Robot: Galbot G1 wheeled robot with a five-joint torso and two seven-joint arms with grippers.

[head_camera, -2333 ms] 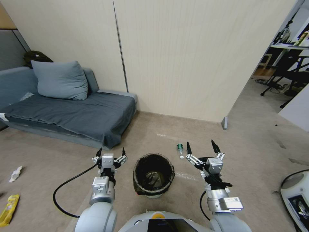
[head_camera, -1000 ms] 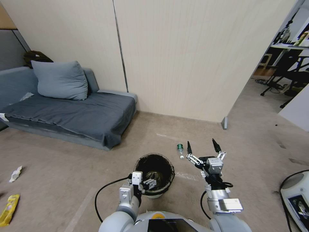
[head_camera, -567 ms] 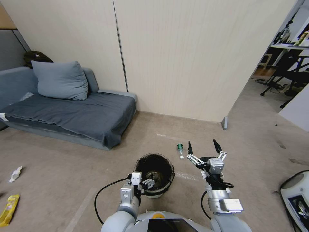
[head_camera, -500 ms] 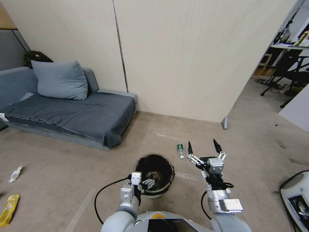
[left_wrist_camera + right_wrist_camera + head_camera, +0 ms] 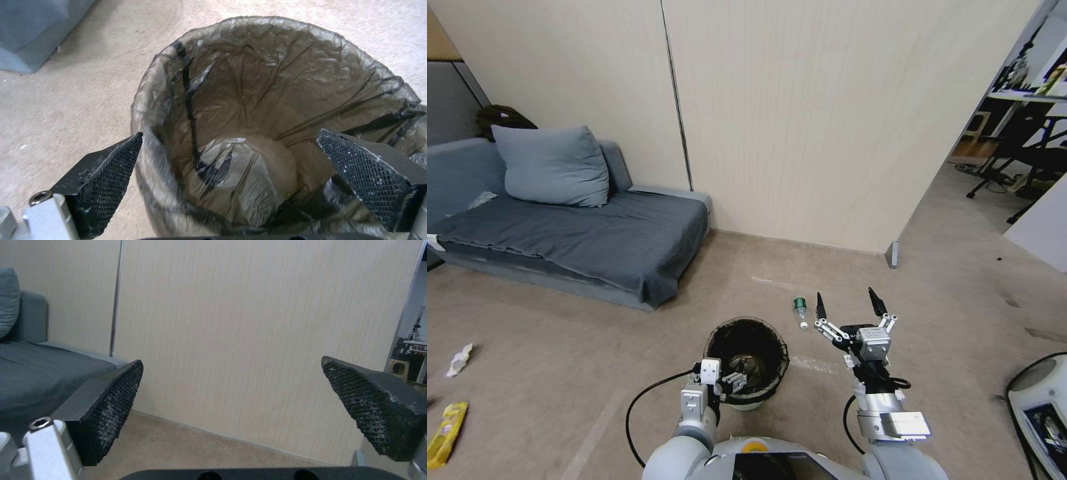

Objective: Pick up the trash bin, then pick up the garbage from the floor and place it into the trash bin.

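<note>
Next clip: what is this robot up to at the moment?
The left end effector is open at the near rim of the small round white trash bin with a dark liner bag, one finger outside the rim, one over the opening. The bin stands on the floor. The right end effector hangs open beside it, above a small green-capped bottle.

Carpet [image 5: 594,347]: bin [image 5: 746,399], bottle [image 5: 801,311], wrappers [image 5: 445,433].

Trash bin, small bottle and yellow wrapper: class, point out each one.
trash bin [image 5: 714,347], head view, left rim of liner.
small bottle [image 5: 800,307], head view, green end.
yellow wrapper [image 5: 444,433], head view, middle.
</note>
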